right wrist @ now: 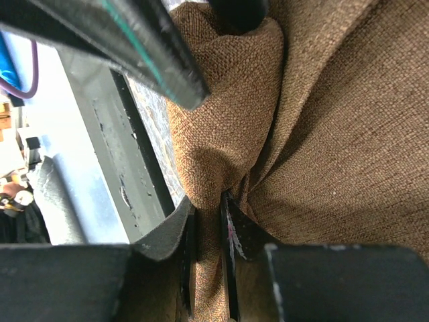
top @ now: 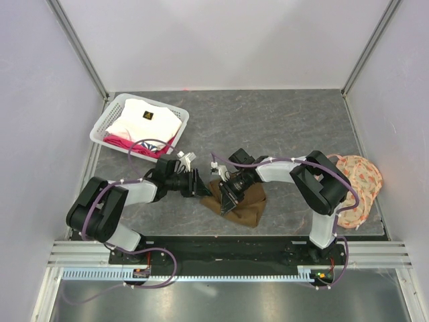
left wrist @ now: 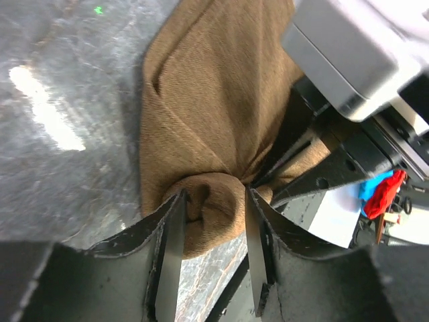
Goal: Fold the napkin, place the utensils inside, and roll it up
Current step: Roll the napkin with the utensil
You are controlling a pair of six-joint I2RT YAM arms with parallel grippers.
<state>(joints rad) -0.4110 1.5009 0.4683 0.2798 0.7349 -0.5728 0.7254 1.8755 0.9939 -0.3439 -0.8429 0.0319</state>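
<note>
The olive-brown napkin (top: 247,204) lies crumpled on the grey table between the two arms. My left gripper (top: 204,186) comes at its left end. In the left wrist view a rounded bunch of napkin (left wrist: 214,100) fills the gap between the fingers of the left gripper (left wrist: 214,211), touching both. My right gripper (top: 226,200) meets the same end from the right. The right wrist view shows the right gripper (right wrist: 208,218) pinched on a thin upright fold of napkin (right wrist: 335,134). The two grippers sit almost against each other. The utensils are out of view.
A white slotted basket (top: 106,127) at the back left holds a white cloth (top: 144,121) and a pink item. A peach floral fabric piece (top: 358,181) lies at the right edge, beside the right arm's base. The table's black front edge (top: 228,245) runs just below the napkin.
</note>
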